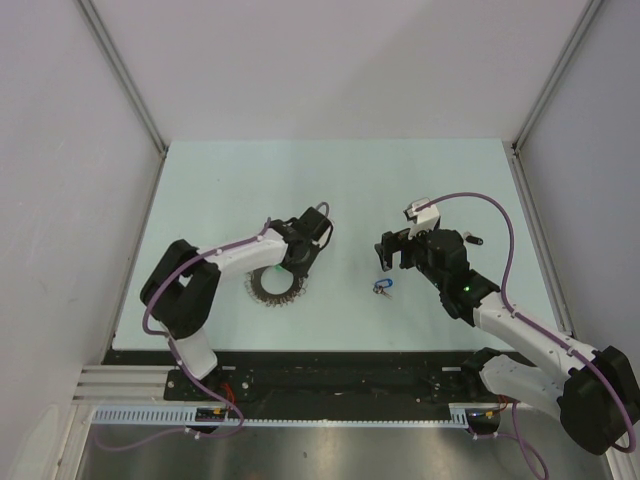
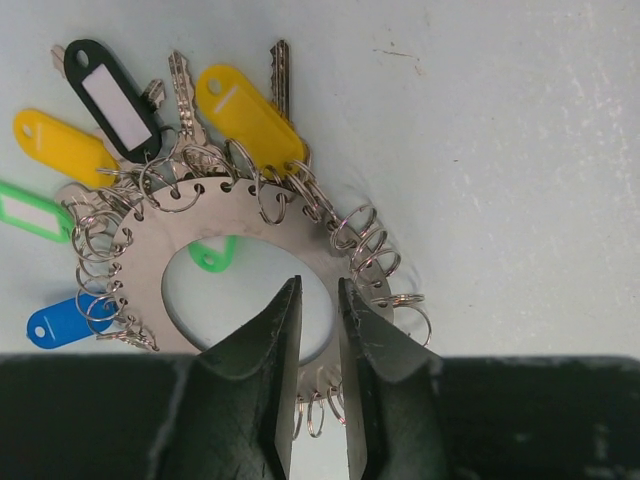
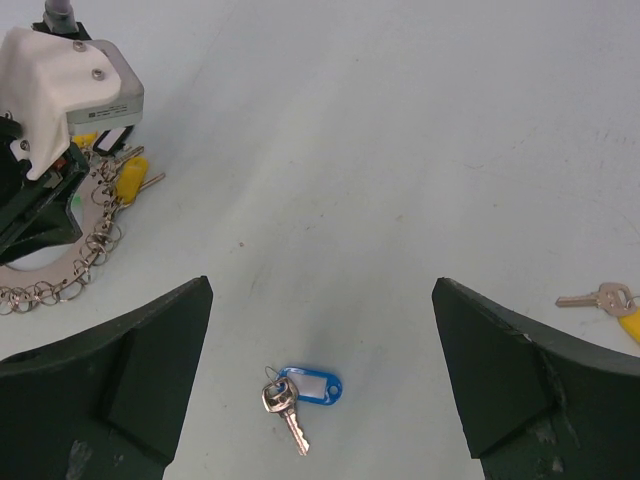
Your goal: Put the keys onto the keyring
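Observation:
The keyring (image 1: 275, 285) is a flat grey metal disc with a hole, lying left of centre. Its rim (image 2: 150, 240) carries several split rings and keys with yellow (image 2: 250, 115), black (image 2: 105, 95), green (image 2: 30, 210) and blue (image 2: 60, 320) heads. My left gripper (image 1: 300, 250) sits over the ring's far right side. Its jaws (image 2: 318, 290) are closed to a narrow slit over the ring's inner edge, clamping nothing that I can see. A loose key with a blue head (image 3: 305, 390) lies on the table (image 1: 383, 288). My right gripper (image 3: 320, 285) is wide open and empty above it (image 1: 392, 252).
A second loose key with a yellow head (image 3: 610, 305) lies at the right edge of the right wrist view. The keyring and left gripper also show at that view's left edge (image 3: 60, 270). The pale table (image 1: 340, 180) is bounded by white walls.

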`<state>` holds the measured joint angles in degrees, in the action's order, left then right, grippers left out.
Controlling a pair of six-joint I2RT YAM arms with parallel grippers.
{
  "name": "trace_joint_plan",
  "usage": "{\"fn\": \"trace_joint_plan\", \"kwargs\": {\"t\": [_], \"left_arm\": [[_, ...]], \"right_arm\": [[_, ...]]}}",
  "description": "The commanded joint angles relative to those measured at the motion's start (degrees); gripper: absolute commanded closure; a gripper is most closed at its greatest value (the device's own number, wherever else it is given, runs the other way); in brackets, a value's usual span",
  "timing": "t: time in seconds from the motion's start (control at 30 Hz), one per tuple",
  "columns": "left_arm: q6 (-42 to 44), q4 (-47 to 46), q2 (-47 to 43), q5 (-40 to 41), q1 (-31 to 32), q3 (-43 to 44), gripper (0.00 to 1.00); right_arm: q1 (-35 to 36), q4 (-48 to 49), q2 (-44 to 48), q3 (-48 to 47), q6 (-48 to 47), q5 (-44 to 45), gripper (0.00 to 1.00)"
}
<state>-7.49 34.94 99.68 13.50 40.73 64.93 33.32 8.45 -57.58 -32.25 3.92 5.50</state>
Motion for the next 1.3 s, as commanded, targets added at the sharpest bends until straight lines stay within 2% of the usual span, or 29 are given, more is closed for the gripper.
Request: {"fn": "trace_joint_plan", "kwargs": {"t": [0.0, 0.73, 1.03, 1.27], "left_arm": [[2.04, -1.01, 0.86, -2.25, -0.12, 0.03, 0.74], [0.98, -1.45, 0.34, -11.47, -0.04, 0.11, 0.67], [1.33, -0.66, 2.01, -9.37, -0.04, -0.06, 0.67], [1.51, -0.49, 2.89, -8.92, 0.14, -0.15, 0.71]], "right_arm": [[0.34, 2.27, -0.07, -0.09, -1.02, -0.22, 0.02], [0.43, 2.45, -0.51, -0.09, -1.2, -0.14, 0.02], [0.43, 2.54, -0.43, -0.09, -1.2, -0.14, 0.02], [0.52, 2.54, -0.6, -0.09, -1.2, -0.31, 0.02]]}}
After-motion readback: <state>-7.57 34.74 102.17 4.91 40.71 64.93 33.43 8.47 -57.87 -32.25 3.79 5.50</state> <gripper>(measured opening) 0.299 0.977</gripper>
